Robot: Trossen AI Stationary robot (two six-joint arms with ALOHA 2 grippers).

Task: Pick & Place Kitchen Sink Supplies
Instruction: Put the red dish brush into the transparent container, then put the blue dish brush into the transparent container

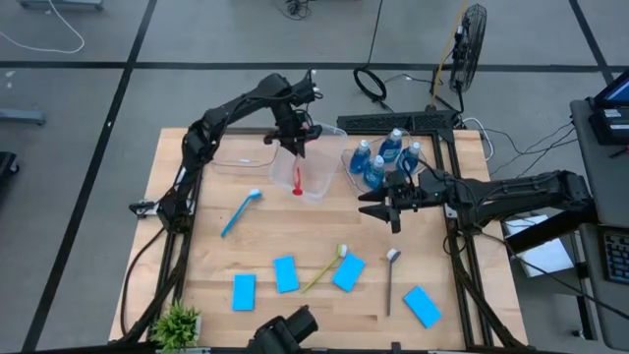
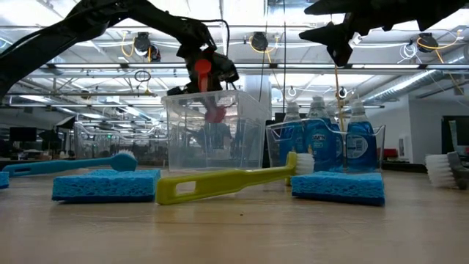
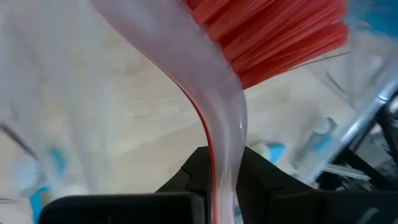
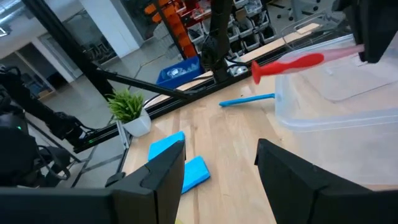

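My desk (image 1: 295, 241) is pale, matt wood with visible grain. The tubs (image 1: 319, 167) at upper centre are clear, glossy plastic. The red brush (image 3: 273, 37) shows stiff plastic bristles and a smooth translucent handle. The sponges (image 2: 106, 185) look rough and porous.

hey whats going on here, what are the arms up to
The left end effector grips the red brush, bristle head down, over a clear tub. The right end effector hangs open and empty near the tub of blue bottles. Three brushes and four sponges lie on the table.
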